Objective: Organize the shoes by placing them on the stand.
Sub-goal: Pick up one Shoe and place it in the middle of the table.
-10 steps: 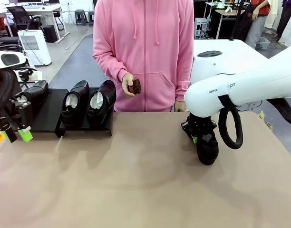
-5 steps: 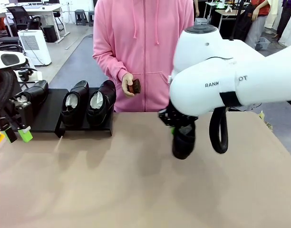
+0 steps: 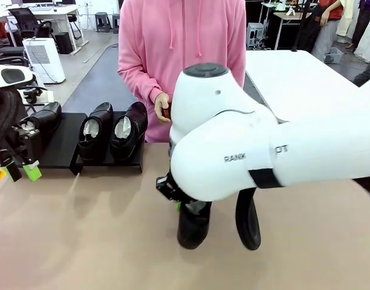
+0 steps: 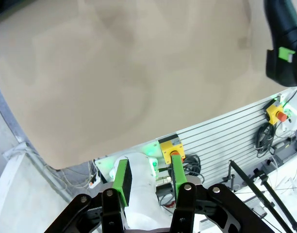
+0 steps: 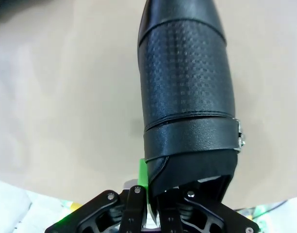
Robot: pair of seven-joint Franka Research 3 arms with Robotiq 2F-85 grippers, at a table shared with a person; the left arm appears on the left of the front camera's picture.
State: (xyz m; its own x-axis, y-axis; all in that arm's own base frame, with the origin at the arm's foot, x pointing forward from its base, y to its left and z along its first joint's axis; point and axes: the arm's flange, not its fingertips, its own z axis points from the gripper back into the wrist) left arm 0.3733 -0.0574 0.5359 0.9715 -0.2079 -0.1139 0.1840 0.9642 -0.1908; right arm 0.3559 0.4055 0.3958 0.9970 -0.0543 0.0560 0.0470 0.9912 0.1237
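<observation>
In the front view, a glossy black leather dress shoe (image 3: 193, 226) is held sole-down above the tan table (image 3: 82, 241) by the right hand (image 3: 184, 202), which is clenched on the side rim of the shoe's opening beneath the large white arm. Three more glossy black shoes (image 3: 103, 130) stand on the low matte-black stand (image 3: 64, 148) at the far left of the table, white paper showing inside them. A person in a pink hoodie (image 3: 182, 60) is seen at the far side. The left hand (image 3: 19, 163) is seen at the left edge, near the stand.

In the left wrist view, the left hand (image 4: 148, 177) is seen half open, its green pads apart with nothing between them.

In the right wrist view, the right hand (image 5: 156, 194) is seen grasping the shoe (image 5: 187, 97) by the side rim of its opening.
</observation>
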